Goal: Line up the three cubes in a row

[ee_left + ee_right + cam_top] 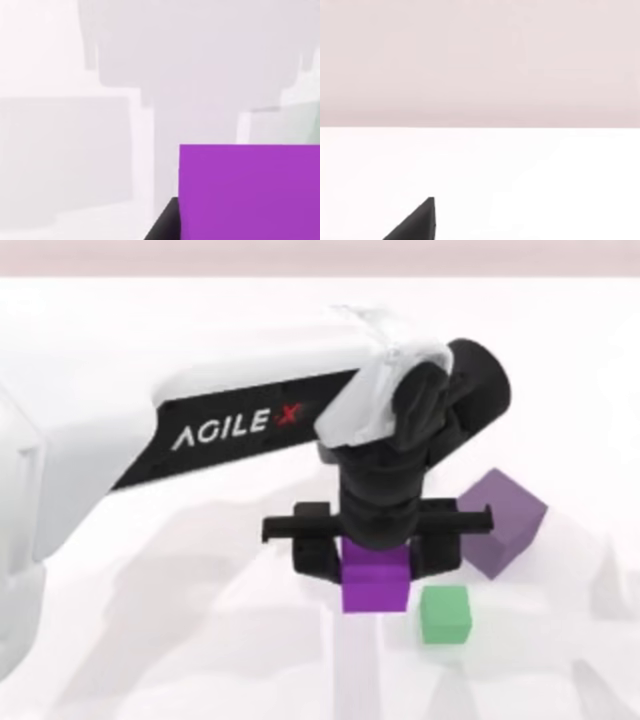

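A plain white table (150, 640) fills the top view. My left arm (240, 420) reaches in from the left, its left gripper (375, 555) pointing down with both fingers clamped against the sides of the magenta cube (374, 580). The small green cube (445, 615) sits just beside it on the right, and the greyish-purple cube (505, 520) lies behind that, near the gripper's right finger. The left wrist view shows the magenta cube's face (250, 192) close up. The right wrist view shows only bare table and one dark fingertip (417, 222), so I cannot tell the right gripper's state.

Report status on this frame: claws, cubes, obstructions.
Left claw shut on magenta cube. Right claw unseen. Green cube, grey-purple cube close by.
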Controlling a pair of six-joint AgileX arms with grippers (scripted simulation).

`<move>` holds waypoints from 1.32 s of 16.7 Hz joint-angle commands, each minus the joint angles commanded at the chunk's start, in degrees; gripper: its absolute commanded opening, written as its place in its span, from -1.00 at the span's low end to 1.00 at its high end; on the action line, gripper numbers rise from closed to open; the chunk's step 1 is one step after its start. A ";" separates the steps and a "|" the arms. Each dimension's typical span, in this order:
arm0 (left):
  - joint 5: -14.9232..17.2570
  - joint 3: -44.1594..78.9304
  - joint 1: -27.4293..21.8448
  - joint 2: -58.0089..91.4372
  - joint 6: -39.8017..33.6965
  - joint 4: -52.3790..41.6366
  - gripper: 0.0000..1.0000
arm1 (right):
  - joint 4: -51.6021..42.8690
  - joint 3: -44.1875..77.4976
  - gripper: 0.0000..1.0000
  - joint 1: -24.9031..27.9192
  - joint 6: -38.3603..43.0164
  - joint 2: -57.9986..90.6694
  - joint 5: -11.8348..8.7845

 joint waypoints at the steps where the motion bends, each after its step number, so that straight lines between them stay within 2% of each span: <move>1: -0.02 -1.42 -0.03 0.44 0.00 1.88 -1.00 | 0.00 0.00 1.00 0.00 0.00 0.00 0.00; 5: -0.06 -6.53 0.06 2.36 -0.31 8.10 -1.00 | 0.00 0.00 1.00 0.00 0.00 0.00 0.00; 10: -0.09 -7.32 0.06 2.66 -0.35 9.07 -1.00 | 0.00 0.00 1.00 0.00 0.00 0.00 0.00; 22: -0.09 -7.32 0.06 2.66 -0.35 9.07 0.81 | 0.00 0.00 1.00 0.00 0.00 0.00 0.00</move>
